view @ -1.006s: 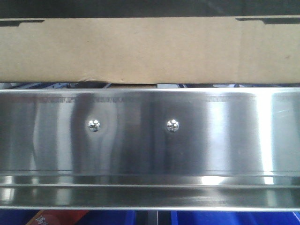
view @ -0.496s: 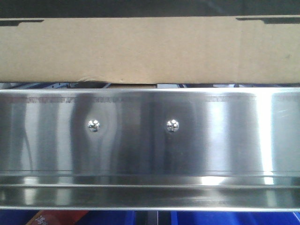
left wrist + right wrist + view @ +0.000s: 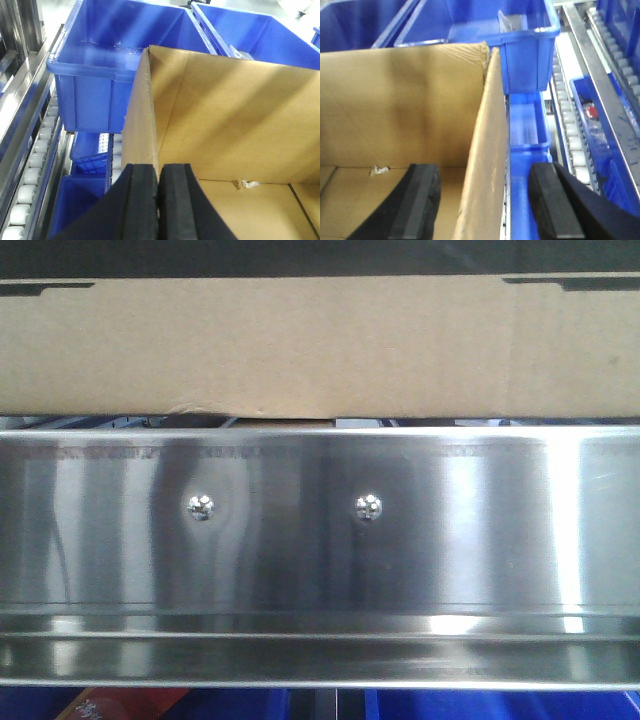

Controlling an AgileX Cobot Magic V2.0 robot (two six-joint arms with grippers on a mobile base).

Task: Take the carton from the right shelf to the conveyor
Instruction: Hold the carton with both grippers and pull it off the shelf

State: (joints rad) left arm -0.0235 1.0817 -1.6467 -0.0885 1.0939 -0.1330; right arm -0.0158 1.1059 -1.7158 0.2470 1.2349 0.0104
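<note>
The carton [image 3: 320, 345] is an open brown cardboard box resting behind the shiny steel rail of the right shelf [image 3: 320, 540], which carries two round screws. In the left wrist view my left gripper [image 3: 157, 200] is shut on the carton's left wall [image 3: 145, 125], black pads either side of its top edge. In the right wrist view my right gripper [image 3: 485, 205] is open and straddles the carton's right wall [image 3: 487, 150], one pad inside the box, one outside, neither touching. The conveyor is out of view.
Blue plastic bins [image 3: 100, 65] stand behind and beside the carton, also seen in the right wrist view [image 3: 520, 45]. White roller tracks [image 3: 30, 170] run along the shelf on the left and on the right [image 3: 570, 135]. Lower blue bins show under the rail [image 3: 480, 705].
</note>
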